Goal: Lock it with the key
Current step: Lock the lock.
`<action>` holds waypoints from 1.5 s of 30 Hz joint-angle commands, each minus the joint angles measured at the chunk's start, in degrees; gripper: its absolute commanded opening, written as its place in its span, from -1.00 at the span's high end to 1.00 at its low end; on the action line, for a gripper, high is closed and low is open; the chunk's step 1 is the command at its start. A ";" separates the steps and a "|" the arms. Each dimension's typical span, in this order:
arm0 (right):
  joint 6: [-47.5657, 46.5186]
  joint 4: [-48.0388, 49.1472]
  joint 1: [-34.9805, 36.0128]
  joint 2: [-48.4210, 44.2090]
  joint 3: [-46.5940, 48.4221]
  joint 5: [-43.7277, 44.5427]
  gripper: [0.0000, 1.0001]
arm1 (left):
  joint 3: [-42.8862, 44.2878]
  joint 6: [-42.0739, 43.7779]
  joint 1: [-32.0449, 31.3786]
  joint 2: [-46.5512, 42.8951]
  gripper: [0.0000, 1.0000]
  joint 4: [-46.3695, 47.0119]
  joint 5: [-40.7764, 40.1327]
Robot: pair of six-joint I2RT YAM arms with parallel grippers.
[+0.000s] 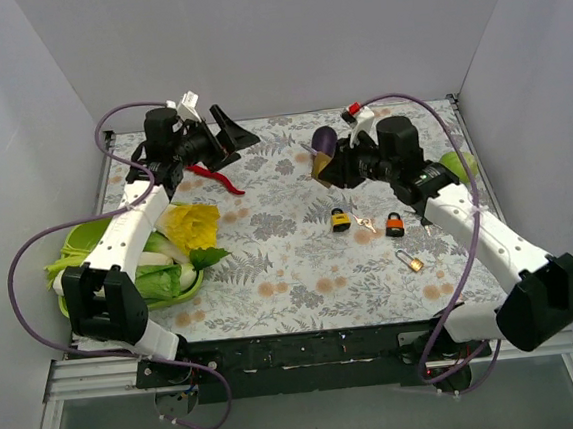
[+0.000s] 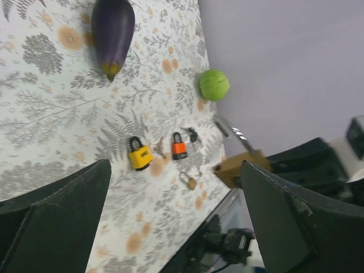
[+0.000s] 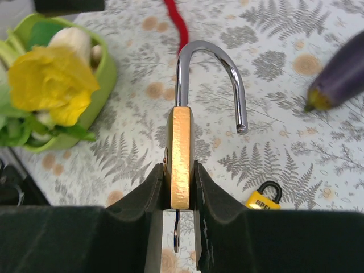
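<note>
Over bench (image 1: 272, 276) centre | right tool (image 3: 181, 176) clamps brass padlock (image 3: 181, 142), open shackle pointing straight out, leftward | left tool (image 2: 176, 168) wide, empty, well apart

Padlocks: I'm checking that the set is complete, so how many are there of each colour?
Brass: 2, the large brass padlock in the right gripper and the small brass padlock.
Yellow: 1, the yellow padlock.
Orange: 1, the orange padlock.
Total: 4.
</note>
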 commanded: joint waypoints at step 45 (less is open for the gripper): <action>-32.67 -18.94 -1.16 -9.16 6.45 -46.63 0.97 | -6.65 73.44 -21.18 -14.82 1.00 -19.45 25.24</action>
